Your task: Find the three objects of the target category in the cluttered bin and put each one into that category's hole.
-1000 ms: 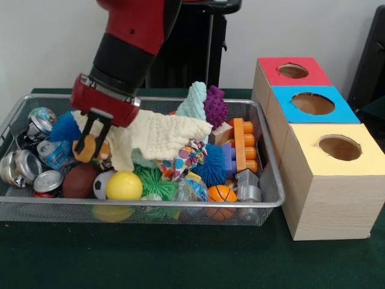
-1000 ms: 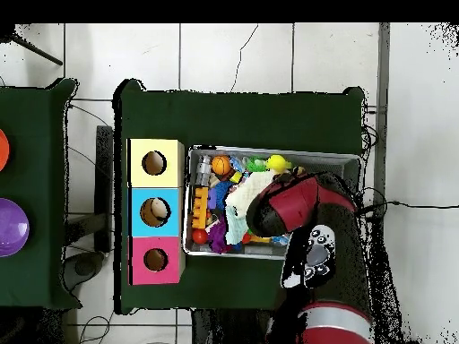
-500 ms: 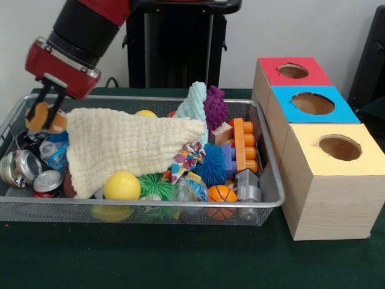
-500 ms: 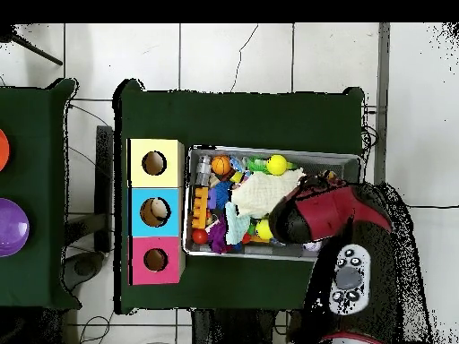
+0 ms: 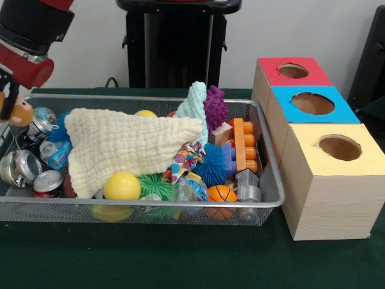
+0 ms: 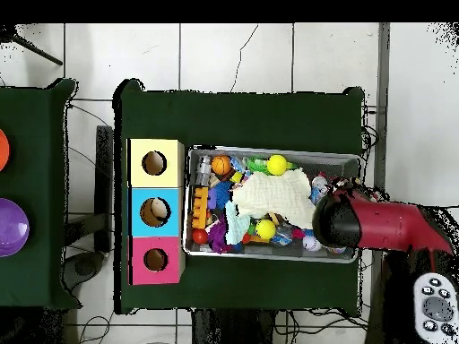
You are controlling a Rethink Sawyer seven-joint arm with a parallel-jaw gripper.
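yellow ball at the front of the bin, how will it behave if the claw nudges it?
The yellow ball looks smooth and round, so it would probably roll away or slip from a pinch. It rests on other toys against the bin's front wall, which may stop it. The cream cloth beside it would likely stay put.

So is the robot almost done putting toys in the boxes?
Not yet, it looks early. The end effector holds a small tan toy above the wire mesh bin's end farthest from the boxes. The red, blue and yellow holes show nothing inside. That toy still needs dropping in, then more searching.
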